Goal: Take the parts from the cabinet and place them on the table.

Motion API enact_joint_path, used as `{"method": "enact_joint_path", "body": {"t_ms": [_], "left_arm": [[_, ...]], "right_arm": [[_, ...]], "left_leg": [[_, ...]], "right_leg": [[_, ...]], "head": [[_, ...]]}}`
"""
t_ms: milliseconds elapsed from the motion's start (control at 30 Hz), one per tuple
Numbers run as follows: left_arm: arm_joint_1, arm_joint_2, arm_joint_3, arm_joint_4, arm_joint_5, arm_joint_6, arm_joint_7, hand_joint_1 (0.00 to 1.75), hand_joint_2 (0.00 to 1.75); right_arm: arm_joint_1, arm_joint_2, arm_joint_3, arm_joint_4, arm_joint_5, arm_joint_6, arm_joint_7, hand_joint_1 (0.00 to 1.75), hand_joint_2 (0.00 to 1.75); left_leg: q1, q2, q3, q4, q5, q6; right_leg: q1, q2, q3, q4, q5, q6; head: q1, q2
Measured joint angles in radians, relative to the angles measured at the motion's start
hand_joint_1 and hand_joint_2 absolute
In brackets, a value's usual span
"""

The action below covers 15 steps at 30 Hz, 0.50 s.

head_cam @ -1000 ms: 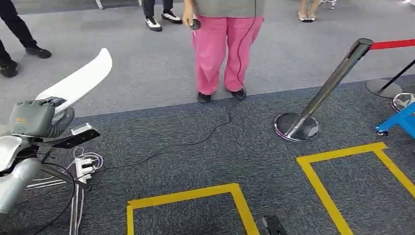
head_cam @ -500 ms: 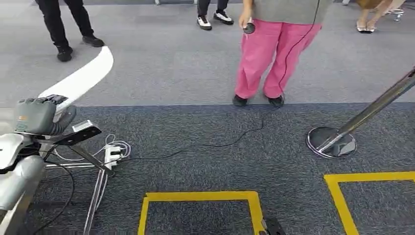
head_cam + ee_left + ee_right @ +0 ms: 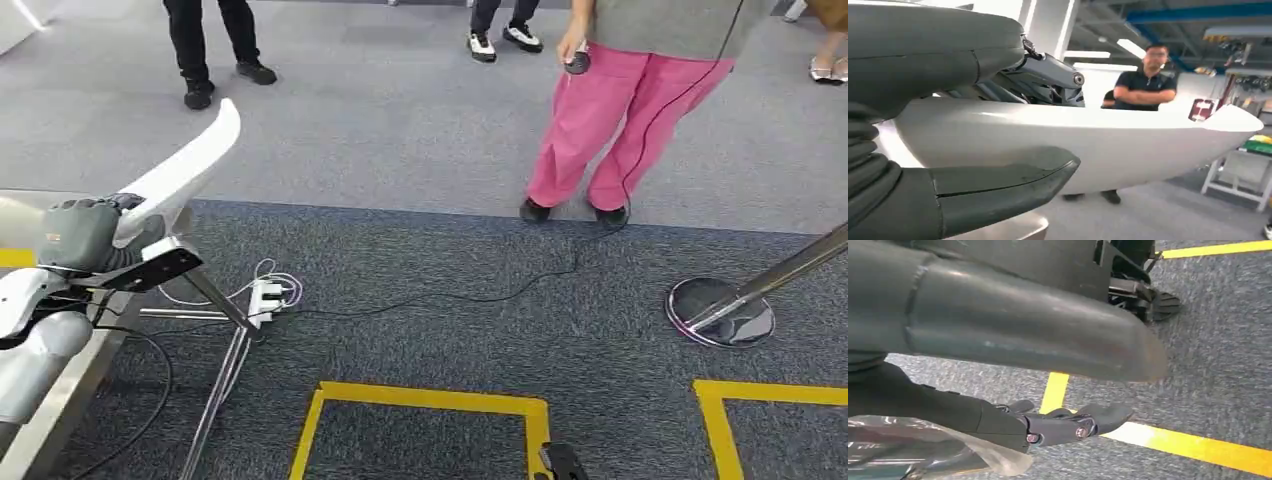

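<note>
My left hand grips a long white curved part that rises up and away from it at the left of the head view. In the left wrist view the thumb lies under the white part and the hand wraps over it. A silver table edges in at the far left, just beneath that hand. My right hand hangs over the carpet, its fingers stretched out with nothing in them.
A person in pink trousers stands ahead holding a controller, and its cable trails across the carpet to a power strip. Thin stand legs splay beside the table. A stanchion base sits right. Yellow tape squares mark the floor.
The whole view has swung left: the person, stanchion and tape marks slid right, and the silver table came into view at the left. My left hand still holds the white part.
</note>
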Motion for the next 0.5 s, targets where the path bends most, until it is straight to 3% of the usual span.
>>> {"method": "enact_joint_path", "body": {"t_ms": [33,133,233,367,500], "left_arm": [[0.000,0.000,0.000,0.002,0.011,-0.006,-0.003,1.75,1.75],[0.000,-0.002,0.000,0.005,0.040,-0.019,-0.011,1.75,1.75],[0.000,-0.006,0.000,0.006,0.048,-0.025,-0.014,1.75,1.75],[0.000,-0.008,0.000,0.006,0.050,-0.027,-0.015,1.75,1.75],[0.000,-0.011,0.000,0.006,0.065,-0.034,-0.023,1.75,1.75]], "right_arm": [[0.001,0.000,0.000,0.000,0.000,0.000,0.002,0.00,0.00],[0.000,0.000,0.000,0.000,-0.004,0.003,0.007,0.00,0.00],[0.000,0.000,0.000,0.000,-0.003,0.003,0.011,0.00,0.00],[0.000,0.000,0.000,0.000,-0.003,0.003,0.012,0.00,0.00],[0.000,0.000,0.000,0.000,0.001,0.004,0.013,0.00,0.00]], "left_leg": [[-0.001,-0.001,0.000,0.000,0.000,0.000],[-0.006,-0.001,0.000,0.000,-0.003,0.006],[-0.010,-0.001,0.000,0.001,-0.004,0.013],[-0.013,-0.001,-0.001,0.002,-0.004,0.016],[-0.013,-0.001,-0.001,0.002,-0.003,0.017]], "right_leg": [[-0.001,0.000,0.000,-0.001,0.002,-0.006],[-0.005,0.000,0.004,-0.009,0.004,-0.003],[-0.007,0.000,0.004,-0.012,0.006,0.002],[-0.011,0.000,0.004,-0.013,0.008,0.018],[-0.011,0.000,0.004,-0.013,0.008,0.019]], "head": [[0.000,0.000],[0.002,0.000],[0.002,0.000],[0.002,0.000],[0.002,0.000]]}}
